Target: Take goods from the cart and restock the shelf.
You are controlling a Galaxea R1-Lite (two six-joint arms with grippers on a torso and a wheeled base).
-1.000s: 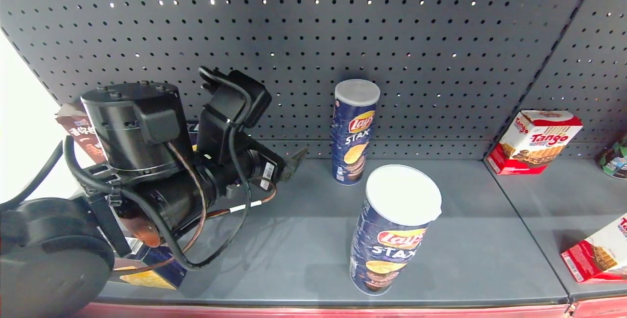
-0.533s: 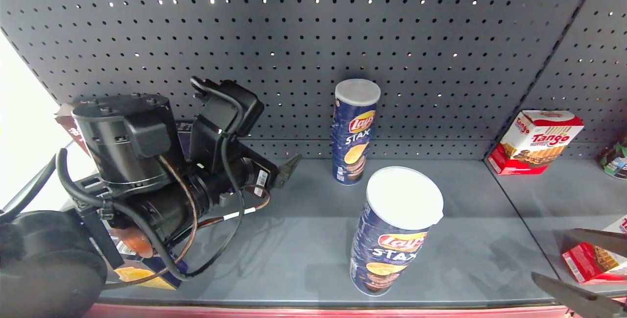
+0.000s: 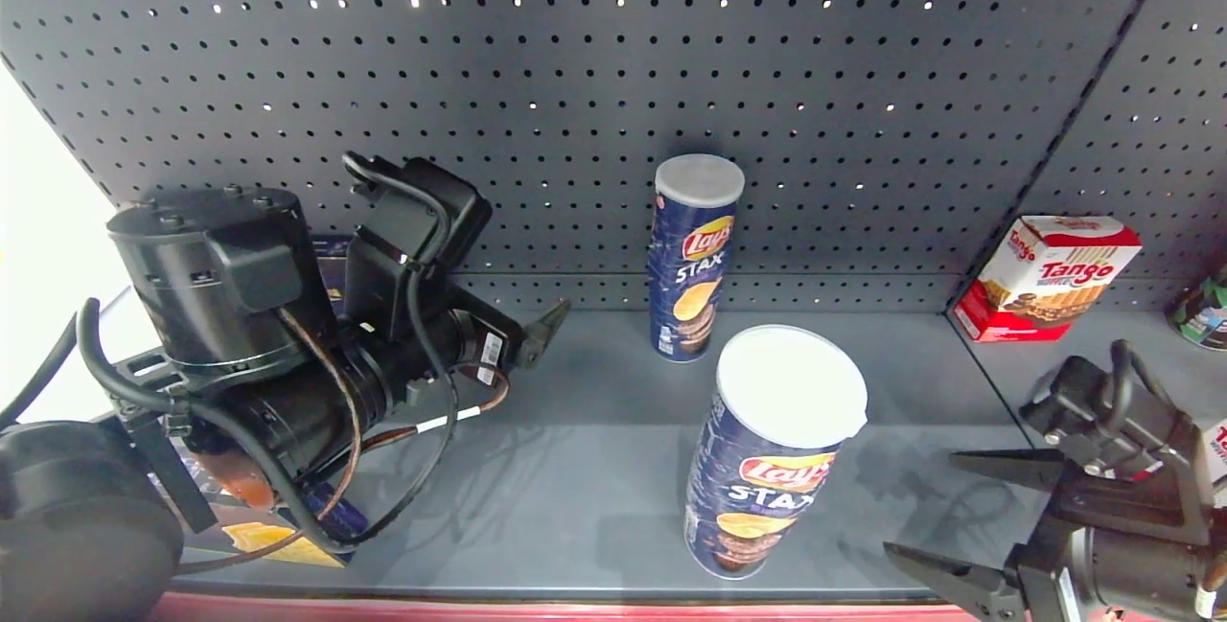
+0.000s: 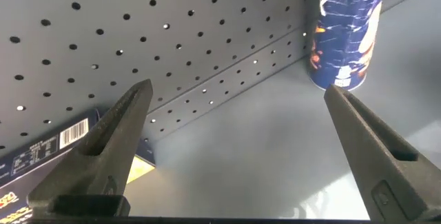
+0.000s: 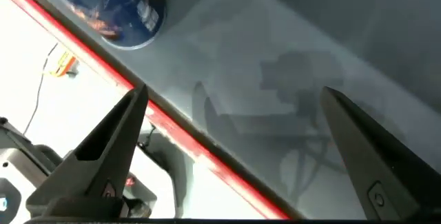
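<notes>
Shelf edge: a red front strip (image 3: 575, 609) runs along the near side of the grey shelf (image 3: 575, 469); in the right wrist view it passes diagonally between the jaws.
Right gripper (image 3: 925, 504): at the near right corner of the shelf, over the front edge, to the right of the near can and apart from it. Jaws wide apart, nothing between them.
Near can (image 3: 767, 469): a dark blue chip can with a white lid, standing on the shelf close to the front edge, roughly mid-shelf; it looks tilted a little to the right in the head view. Its base shows in the right wrist view, just inside the red strip.
Yellow-and-blue box (image 3: 278, 545): lying at the near left of the shelf, largely hidden under the left arm.
Left gripper (image 4: 238, 93): low over the left half of the shelf, pointing toward the far can and well short of it. Jaws wide apart and empty.
Barcode box (image 4: 41, 155): a dark blue box against the back panel, just beside one jaw in the left wrist view.
Far can (image 3: 692, 258): same kind of chip can, upright at the back of the shelf, close against the pegboard, behind the near can.
Wafer box (image 3: 1050, 277): red and white, on the neighbouring bay to the right, leaning back against its panel.
Pegboard (image 3: 575, 76): dark grey perforated back wall behind everything.
</notes>
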